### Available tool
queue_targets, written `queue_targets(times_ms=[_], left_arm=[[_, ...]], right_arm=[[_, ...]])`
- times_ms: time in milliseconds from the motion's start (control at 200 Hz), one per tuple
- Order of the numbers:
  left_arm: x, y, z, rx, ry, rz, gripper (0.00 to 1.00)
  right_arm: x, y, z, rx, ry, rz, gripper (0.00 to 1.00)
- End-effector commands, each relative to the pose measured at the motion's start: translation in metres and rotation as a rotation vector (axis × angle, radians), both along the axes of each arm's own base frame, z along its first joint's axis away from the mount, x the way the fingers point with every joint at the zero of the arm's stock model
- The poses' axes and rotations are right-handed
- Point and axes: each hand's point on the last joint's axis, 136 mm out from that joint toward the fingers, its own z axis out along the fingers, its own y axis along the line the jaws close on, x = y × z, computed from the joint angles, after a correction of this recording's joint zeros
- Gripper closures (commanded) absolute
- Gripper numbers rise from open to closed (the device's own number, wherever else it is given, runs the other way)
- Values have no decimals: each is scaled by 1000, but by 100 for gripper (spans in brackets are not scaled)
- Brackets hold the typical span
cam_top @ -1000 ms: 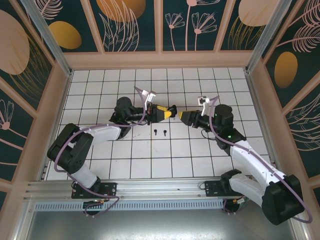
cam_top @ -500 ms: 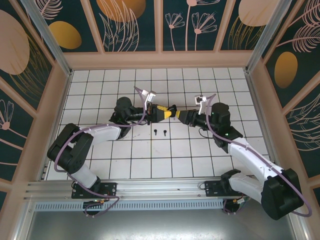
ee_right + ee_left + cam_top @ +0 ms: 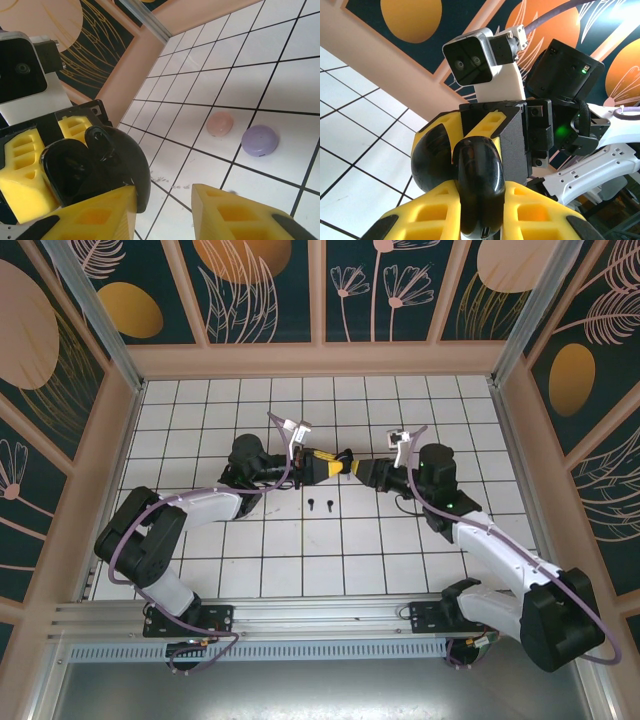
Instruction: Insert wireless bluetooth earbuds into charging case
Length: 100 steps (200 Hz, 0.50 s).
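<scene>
clamping the black charging case (image 3: 477,180) between its yellow fingers, the left tool (image 3: 481,212) is shut tight on it and holds it in the air above the bench (image 3: 280,75), over the middle of the grid. the case looks hinged open, with two glossy halves spread and the inside turned toward the other arm. my read is that it is held up and side-on so the second arm gets a fixed target that can't skid on the tiles.

the right tool (image 3: 162,205) is nose to nose with the left one, fingers apart and nothing gripped between them. one finger sits right at the edge of a case half, touching or just shy, can't tell. it is probably there to steady the case or push the lid wider.

going outward, one black earbud (image 3: 312,504) and a second black earbud (image 3: 329,505) lie on the bench just toward the arm bases from where the tools meet. they are near each other but apart, and neither is in the case. a pink case (image 3: 220,123) and a lilac case (image 3: 260,140) sit shut just beside each other on the tiles.

judgement: this is the early prep stage and no bud is seated yet. the next move calls for the free tool to close up at the case, and only later to drop down and pinch a very small stemmed bud. the risk is that it squirts out or goes in at the wrong angle.
</scene>
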Motion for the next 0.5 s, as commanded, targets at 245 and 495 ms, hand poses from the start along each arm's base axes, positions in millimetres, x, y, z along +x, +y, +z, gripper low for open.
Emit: queue_targets(times_ms=[245, 495], left_arm=[[-9, 0, 16, -44, -58, -36, 100], [-7, -1, 14, -44, -51, -30, 100]], right_arm=[[7, 13, 30, 39, -71, 26, 75], [8, 13, 30, 36, -72, 22, 96]])
